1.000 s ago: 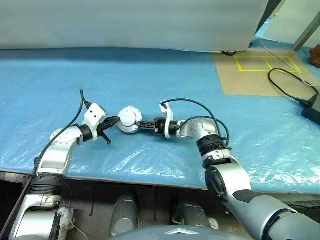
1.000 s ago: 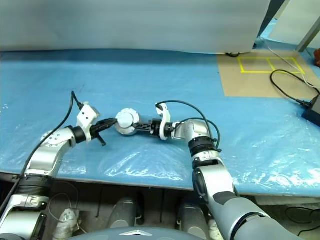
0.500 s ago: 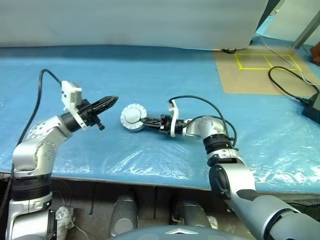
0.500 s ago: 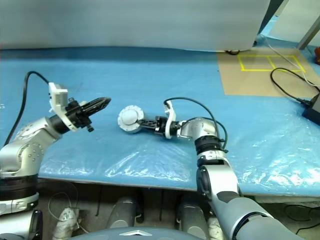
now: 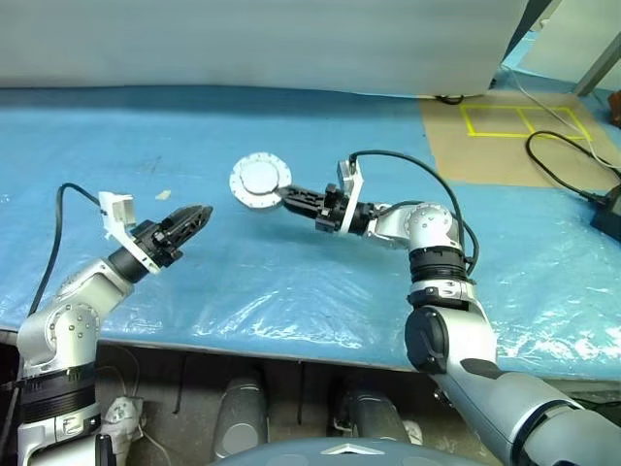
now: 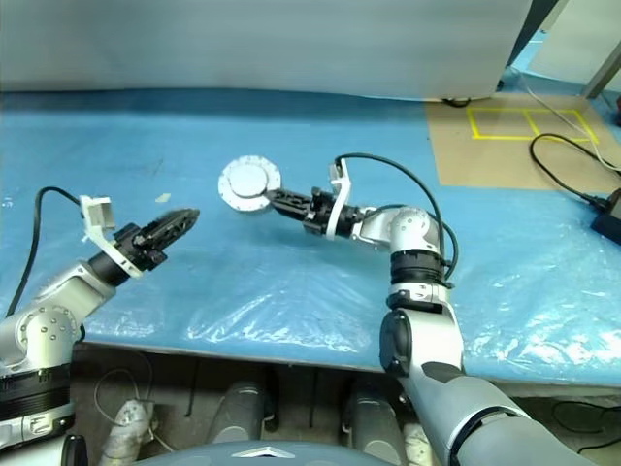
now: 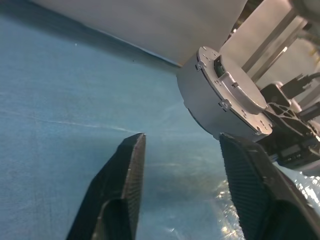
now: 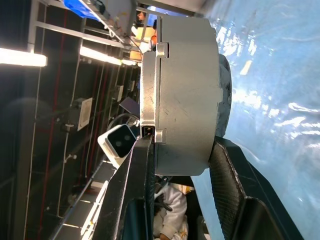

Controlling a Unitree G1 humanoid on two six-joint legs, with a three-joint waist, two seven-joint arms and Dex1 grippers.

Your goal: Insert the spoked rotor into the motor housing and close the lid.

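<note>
Two black fingers of the right gripper (image 5: 287, 197) clamp the silver motor housing (image 5: 260, 181) by its flat faces above the blue table (image 5: 291, 282), while the left gripper (image 5: 197, 216) hangs well apart, fingers spread and empty.

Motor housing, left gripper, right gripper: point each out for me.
motor housing (image 5: 260, 181), left eye view, on its flat silver face.
left gripper (image 5: 200, 214), left eye view, between its fingertips.
right gripper (image 8: 181, 156), right wrist view, between the fingers clamping the housing.

Matt grey metal motor housing (image 8: 185, 95); glossy crinkled blue plastic sheet (image 5: 291, 282); ribbed black fingers (image 7: 125, 180).
</note>
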